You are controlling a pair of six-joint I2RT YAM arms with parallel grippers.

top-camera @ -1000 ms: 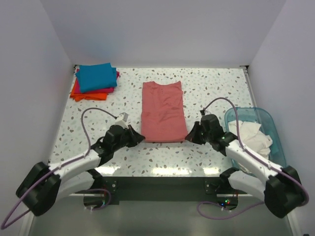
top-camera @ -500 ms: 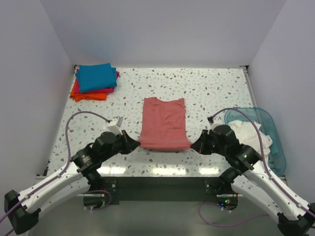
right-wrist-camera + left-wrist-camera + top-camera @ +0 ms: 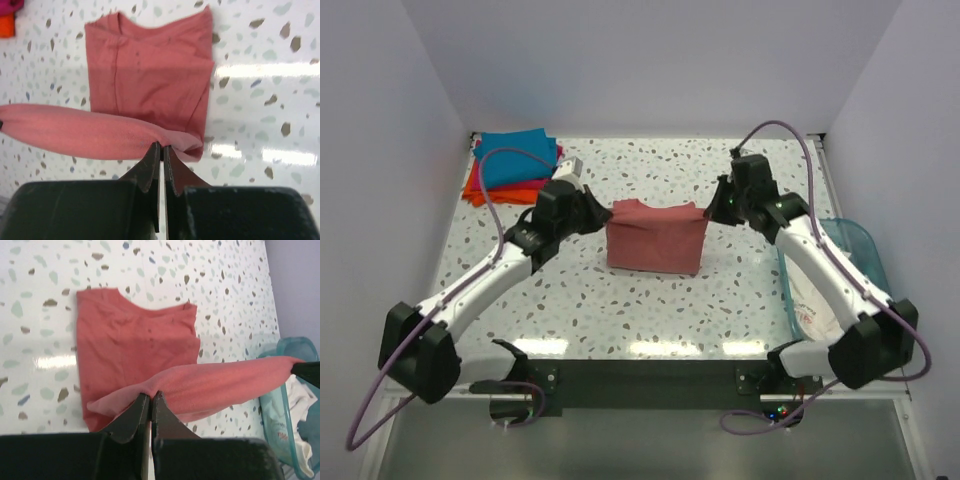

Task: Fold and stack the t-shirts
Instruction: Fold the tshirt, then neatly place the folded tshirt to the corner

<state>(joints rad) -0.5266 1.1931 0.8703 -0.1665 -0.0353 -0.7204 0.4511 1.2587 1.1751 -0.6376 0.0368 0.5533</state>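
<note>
The salmon-red t-shirt lies mid-table, its near hem lifted and stretched taut between both grippers above the collar end. My left gripper is shut on the hem's left corner; in the left wrist view the gripper pinches the cloth. My right gripper is shut on the right corner; in the right wrist view the gripper pinches the shirt. A stack of folded shirts sits at the far left: teal-blue on top, magenta-pink and orange edges under it.
A translucent blue plastic tub with white cloth stands at the right edge, partly behind the right arm; it also shows in the left wrist view. The speckled table ends at white walls on three sides.
Both grippers have lifted the shirt's near hem from the front edge and carried it away from the bases over the shirt, doubling the cloth to about half its length.
</note>
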